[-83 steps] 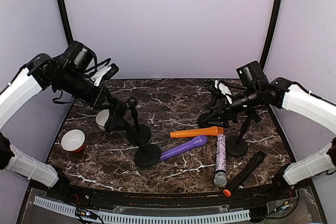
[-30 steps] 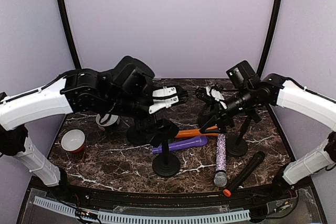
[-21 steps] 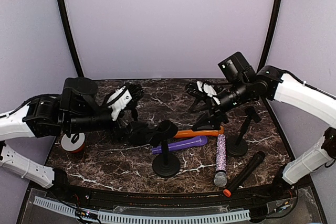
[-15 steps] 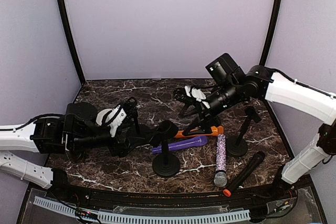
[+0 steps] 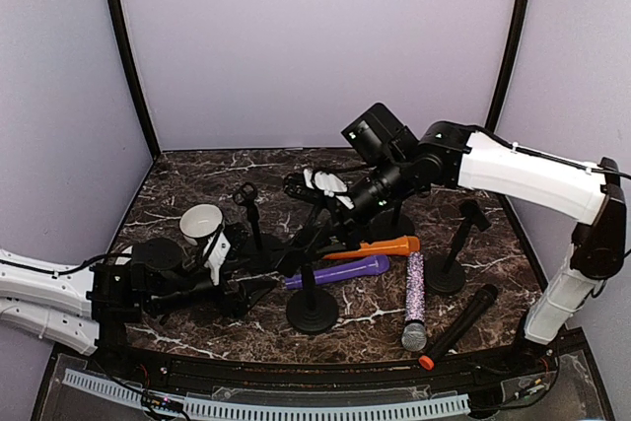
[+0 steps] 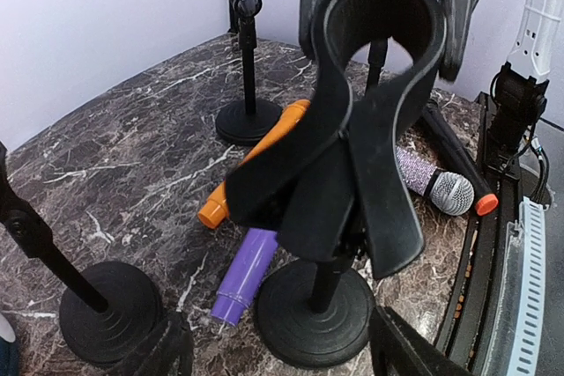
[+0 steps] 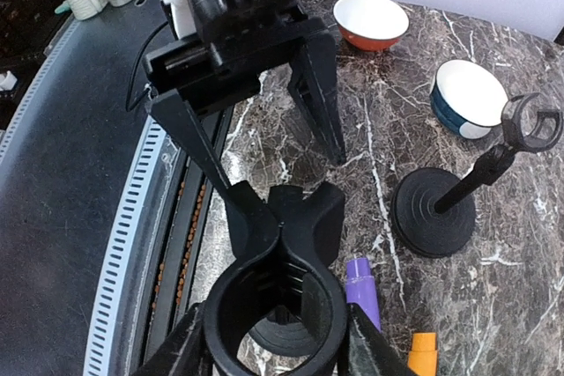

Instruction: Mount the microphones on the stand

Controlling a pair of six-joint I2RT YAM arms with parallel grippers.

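Observation:
The middle stand (image 5: 313, 311) is upright near the table's front, and its black clip ring (image 7: 278, 314) sits between my right gripper's (image 5: 315, 236) fingers, which press on both sides of it. My left gripper (image 6: 282, 360) is open and well above the table, near the stand and not touching it. Behind the stand, the orange microphone (image 5: 370, 248) and the purple microphone (image 5: 340, 271) lie flat. The glittery lilac microphone (image 5: 415, 298) and the black microphone with an orange end (image 5: 458, 325) lie at the front right.
Another stand (image 5: 245, 194) rises at the back left, one (image 5: 449, 273) stands at the right, and a third is partly hidden behind my right arm. A white bowl (image 5: 201, 224) sits at the left. The right wrist view shows a red bowl (image 7: 370, 19) and a blue bowl (image 7: 476, 94).
My left arm let go of the stand, pulled back to the front left and came down some way. My right arm swung left onto the stand's clip and narrowed its jaws around it.

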